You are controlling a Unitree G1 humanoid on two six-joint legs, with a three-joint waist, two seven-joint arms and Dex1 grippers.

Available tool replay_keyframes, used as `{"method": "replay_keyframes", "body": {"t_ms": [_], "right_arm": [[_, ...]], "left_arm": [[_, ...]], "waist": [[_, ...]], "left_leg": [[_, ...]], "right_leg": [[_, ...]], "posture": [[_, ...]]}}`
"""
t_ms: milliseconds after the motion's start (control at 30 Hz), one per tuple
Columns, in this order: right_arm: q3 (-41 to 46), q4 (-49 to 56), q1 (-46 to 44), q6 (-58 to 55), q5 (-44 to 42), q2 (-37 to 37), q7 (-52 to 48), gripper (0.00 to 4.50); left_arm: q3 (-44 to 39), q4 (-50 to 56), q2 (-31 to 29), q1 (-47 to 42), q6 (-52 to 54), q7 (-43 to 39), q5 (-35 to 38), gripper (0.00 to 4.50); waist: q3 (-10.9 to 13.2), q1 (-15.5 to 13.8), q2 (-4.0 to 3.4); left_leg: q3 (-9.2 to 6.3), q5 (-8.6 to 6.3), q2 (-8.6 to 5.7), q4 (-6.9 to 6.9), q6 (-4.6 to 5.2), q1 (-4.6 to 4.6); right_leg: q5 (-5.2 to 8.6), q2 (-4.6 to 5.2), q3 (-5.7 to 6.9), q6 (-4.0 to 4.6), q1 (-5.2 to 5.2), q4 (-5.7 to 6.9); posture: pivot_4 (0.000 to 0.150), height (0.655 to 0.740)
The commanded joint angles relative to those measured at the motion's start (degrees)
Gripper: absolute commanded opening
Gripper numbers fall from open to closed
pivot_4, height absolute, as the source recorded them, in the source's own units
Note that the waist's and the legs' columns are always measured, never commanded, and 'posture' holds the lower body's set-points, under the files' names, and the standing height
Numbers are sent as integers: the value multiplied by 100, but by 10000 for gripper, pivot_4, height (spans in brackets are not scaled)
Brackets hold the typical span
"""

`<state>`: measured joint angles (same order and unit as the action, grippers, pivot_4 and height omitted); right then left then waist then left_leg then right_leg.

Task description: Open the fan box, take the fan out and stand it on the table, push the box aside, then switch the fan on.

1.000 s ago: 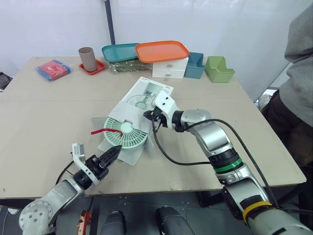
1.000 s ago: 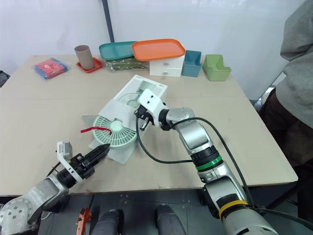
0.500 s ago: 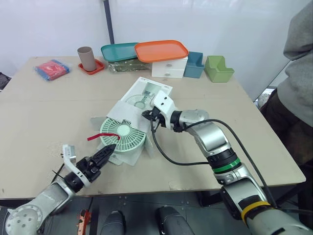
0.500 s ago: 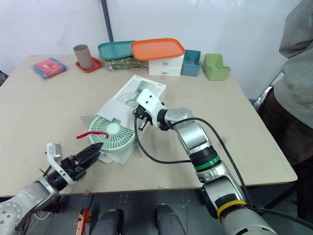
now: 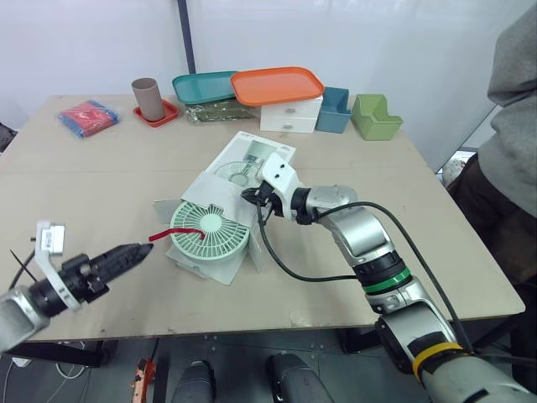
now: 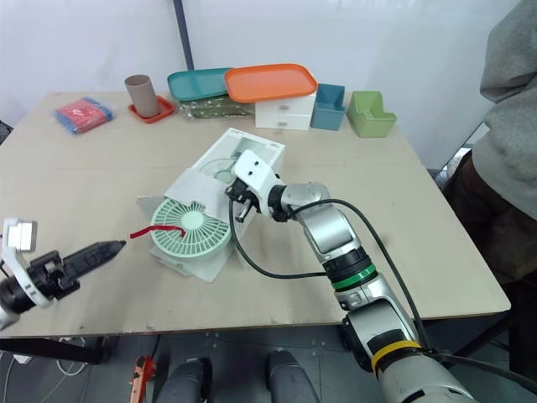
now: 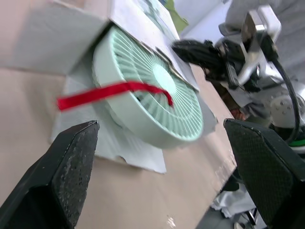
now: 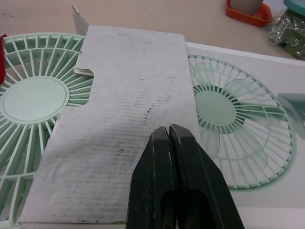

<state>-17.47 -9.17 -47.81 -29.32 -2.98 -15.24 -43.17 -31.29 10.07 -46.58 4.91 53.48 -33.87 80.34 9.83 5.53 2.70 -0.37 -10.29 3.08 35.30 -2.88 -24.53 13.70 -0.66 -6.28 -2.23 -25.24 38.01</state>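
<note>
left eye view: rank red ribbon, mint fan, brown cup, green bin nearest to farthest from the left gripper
1. red ribbon, right ahead of the left gripper.
2. mint fan, mid-table behind the ribbon.
3. brown cup, back edge, robot's left.
4. green bin, back edge, robot's right.

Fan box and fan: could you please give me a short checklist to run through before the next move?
1. Fan box open: ok, flaps spread.
2. Fan out and upright: not ok, it lies flat at the box mouth.
3. Left gripper free: ok, open and holding nothing.
4. Red strap reachable: ok, its loose end points toward the left gripper, ungripped.
5. Right gripper pinning the box: cannot tell; it is shut at the box flap.
6. Table space beside the box: ok.
</note>
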Motion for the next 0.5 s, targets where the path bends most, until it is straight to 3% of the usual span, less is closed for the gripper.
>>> {"method": "replay_keyframes", "body": {"t_ms": [33,500], "right_arm": [[16,-46,-37,5,8,14,-28,0],[29,146,94,-104,52,0,74,0]], "left_arm": [[173,-271,111,-345,392,266,385,44506],[933,-1412,975,-1690,646,504,-356,44506]], "waist": [[0,5,1],[-5,2,10]], "left_leg": [[2,0,0,0,0,-1],[-3,-8,2,-1,-3,-6]], "right_leg": [[0,0,0,0,1,0],[-9,-8,1,-30,3,6]], "posture": [[1500,7400],[1500,7400]]}}
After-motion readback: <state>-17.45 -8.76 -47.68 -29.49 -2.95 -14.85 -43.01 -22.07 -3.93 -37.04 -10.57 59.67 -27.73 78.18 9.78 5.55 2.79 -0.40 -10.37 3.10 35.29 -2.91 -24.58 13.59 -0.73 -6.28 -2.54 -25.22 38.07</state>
